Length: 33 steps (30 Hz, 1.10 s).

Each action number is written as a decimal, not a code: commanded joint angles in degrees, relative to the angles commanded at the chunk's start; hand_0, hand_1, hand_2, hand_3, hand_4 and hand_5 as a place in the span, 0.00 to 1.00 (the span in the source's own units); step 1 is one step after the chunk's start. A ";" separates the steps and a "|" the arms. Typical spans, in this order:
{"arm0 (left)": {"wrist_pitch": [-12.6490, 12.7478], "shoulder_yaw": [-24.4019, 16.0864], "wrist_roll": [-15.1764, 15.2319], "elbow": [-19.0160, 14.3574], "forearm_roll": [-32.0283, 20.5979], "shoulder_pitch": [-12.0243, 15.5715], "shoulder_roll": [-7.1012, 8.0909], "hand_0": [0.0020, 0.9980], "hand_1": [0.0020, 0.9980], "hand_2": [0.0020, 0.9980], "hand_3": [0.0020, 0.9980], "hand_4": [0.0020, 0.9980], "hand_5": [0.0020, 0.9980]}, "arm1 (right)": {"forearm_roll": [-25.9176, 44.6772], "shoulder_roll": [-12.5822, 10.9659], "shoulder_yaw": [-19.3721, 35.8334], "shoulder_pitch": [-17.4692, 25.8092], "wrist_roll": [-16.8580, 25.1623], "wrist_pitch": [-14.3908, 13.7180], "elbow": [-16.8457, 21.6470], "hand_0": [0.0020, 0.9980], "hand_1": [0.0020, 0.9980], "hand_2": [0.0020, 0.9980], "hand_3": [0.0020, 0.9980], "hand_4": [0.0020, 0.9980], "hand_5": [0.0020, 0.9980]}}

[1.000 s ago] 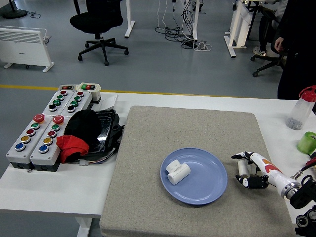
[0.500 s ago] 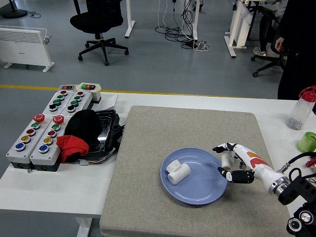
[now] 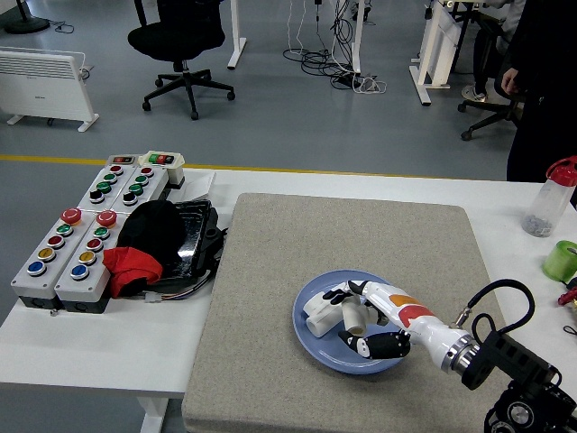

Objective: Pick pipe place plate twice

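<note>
A blue plate (image 3: 397, 316) sits on a grey mat (image 3: 343, 244) covering the white tabletop (image 3: 90, 347). One white pipe piece (image 3: 318, 313) lies inside the plate at its left part. The right hand (image 3: 365, 328) reaches over the plate, its fingers curled around a second white pipe piece (image 3: 352, 315) held just beside the first. Left of the mat stand grey button boxes (image 3: 77, 244), a black tray (image 3: 194, 236) and red-and-black cloth (image 3: 135, 262). A clear bottle (image 3: 547, 206) and a green cup (image 3: 563, 260) stand at the right edge. Beyond are grey floor and an office chair (image 3: 180, 41).
</note>
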State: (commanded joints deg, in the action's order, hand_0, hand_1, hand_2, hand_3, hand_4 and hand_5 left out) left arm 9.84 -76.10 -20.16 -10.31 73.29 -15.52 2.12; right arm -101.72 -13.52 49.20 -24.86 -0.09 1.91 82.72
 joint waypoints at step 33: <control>-0.07 0.11 0.14 0.00 -0.37 -0.41 0.06 0.72 0.74 0.71 0.65 0.40 1.00 | 3.21 0.91 4.11 0.85 0.47 -12.81 -4.35 0.97 0.91 1.00 0.92 0.63 0.21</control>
State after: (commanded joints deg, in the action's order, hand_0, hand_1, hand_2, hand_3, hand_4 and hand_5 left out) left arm 9.76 -75.99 -20.02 -10.31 72.92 -15.94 2.18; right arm -98.50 -12.60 53.31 -24.01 0.38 -10.90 78.37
